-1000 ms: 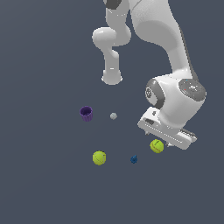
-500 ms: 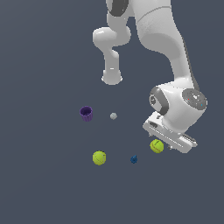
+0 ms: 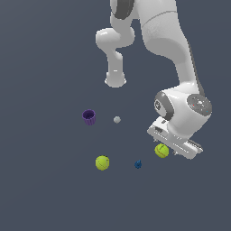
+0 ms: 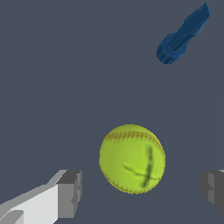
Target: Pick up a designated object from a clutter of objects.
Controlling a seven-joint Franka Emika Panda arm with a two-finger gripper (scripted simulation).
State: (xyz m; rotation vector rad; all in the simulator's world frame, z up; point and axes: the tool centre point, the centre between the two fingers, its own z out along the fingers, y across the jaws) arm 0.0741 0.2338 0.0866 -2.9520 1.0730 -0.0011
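Observation:
The designated object, a dull olive-yellow tennis ball (image 3: 162,150) (image 4: 132,158), rests on the dark floor at the exterior view's right. My gripper (image 4: 142,192) is open right above it. In the wrist view one grey fingertip (image 4: 70,192) shows on each side of the ball, with a clear gap to both. From outside, the white hand (image 3: 175,139) hides part of the ball. The rest of the clutter of objects lies apart: a brighter lime ball (image 3: 102,163), a ribbed purple cup (image 3: 89,117), a tiny grey sphere (image 3: 117,119) and a small dark-blue piece (image 3: 138,164) (image 4: 180,36).
The dark-blue piece lies closest to the olive ball, toward the exterior view's left. The arm's white links (image 3: 180,54) rise behind the hand, and its base (image 3: 115,80) stands beyond the grey sphere.
The hand has sunk a little lower over the olive ball and the wrist has shifted slightly. None of the objects moved.

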